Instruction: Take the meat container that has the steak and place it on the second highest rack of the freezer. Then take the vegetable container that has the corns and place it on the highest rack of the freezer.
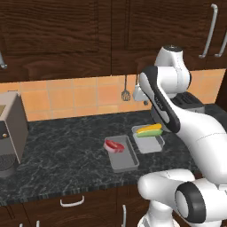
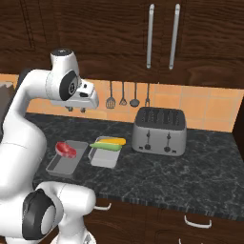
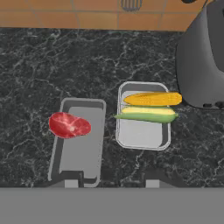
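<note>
Steak [image 3: 69, 125] overhangs meat container [image 3: 81, 148]; corns [image 3: 151, 106] across vegetable container [image 3: 142, 131].

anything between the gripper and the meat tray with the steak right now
Nothing visible. The gripper hangs in open air above the counter, and the meat container lies uncovered below it, the steak resting over its far left rim. The vegetable container sits beside it, apart, not over it.

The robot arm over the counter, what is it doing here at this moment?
The arm holds nothing. Its gripper hangs above the dark counter, jaws apart, looking down on two grey trays side by side. The meat container has the steak lying over its edge at one end. The vegetable container carries the corns, next to a toaster. Neither tray has been picked up.
</note>
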